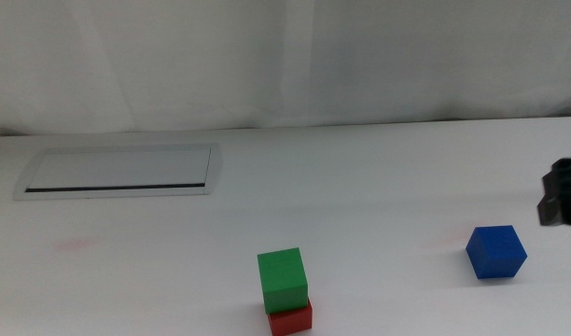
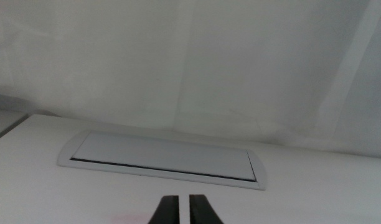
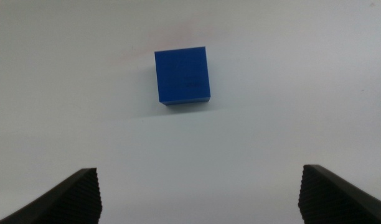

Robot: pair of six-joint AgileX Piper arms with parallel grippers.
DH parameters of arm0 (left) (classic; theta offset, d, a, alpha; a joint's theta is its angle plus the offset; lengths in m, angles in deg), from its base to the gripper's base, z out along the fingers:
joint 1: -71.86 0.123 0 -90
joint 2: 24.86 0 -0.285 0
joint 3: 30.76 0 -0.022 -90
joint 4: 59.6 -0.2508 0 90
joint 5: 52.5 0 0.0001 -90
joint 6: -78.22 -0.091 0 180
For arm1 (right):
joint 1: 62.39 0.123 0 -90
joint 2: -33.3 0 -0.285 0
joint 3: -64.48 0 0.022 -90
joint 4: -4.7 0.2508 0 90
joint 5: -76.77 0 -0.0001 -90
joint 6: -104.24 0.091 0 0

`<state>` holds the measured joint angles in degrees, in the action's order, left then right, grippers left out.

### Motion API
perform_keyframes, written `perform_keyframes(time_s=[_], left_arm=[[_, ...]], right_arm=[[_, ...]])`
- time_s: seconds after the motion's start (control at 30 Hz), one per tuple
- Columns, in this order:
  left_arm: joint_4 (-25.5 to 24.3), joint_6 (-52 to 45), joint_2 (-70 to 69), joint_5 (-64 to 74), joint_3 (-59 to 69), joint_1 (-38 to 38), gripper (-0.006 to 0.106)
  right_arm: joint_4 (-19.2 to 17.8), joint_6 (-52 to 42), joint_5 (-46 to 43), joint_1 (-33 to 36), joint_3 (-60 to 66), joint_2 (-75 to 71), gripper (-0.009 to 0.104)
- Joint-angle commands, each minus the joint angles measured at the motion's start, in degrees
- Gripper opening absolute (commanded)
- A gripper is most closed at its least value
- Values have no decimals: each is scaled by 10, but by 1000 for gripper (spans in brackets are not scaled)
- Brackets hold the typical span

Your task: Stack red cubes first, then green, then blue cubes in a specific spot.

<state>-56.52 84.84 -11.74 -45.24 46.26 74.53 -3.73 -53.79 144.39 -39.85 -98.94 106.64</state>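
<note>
Three cubes lay on the white table. Item one: the green cube sat on top of the red cube, near the front edge of the middle view, slightly left of centre; the green one was turned a little against the red one beneath it, and only the lower part of the red one showed. Item two: the blue cube stood alone on bare tabletop, well apart from the pair and to their right, with nothing between them.

Item three: the right gripper was wide open, its two ribbed dark jaws far apart in the right wrist view, with the blue cube ahead of them and clear of both. In the middle view that gripper showed as a dark shape at the right edge, just beyond the blue cube and not touching it.

Item four: the left gripper had its jaws almost closed, a thin gap between them, holding nothing.

Item five: a flat grey-framed panel with a dark slot along its near side lay at the back left of the table, well away from all cubes. A white backdrop stood behind.
</note>
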Motion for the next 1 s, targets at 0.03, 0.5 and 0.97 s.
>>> perform_keyframes(time_s=[0.03, 0.5, 0.97], left_arm=[[3, -1, -2, -4, 22, -3, -3], [3, -6, -2, -5, 22, -3, -3], [3, -12, -2, -5, 22, -3, -3]], right_arm=[[1, -4, -51, -4, 31, 22, 86], [-5, -18, -150, -4, 42, 174, 86], [15, -36, -239, -44, 81, 241, 86]])
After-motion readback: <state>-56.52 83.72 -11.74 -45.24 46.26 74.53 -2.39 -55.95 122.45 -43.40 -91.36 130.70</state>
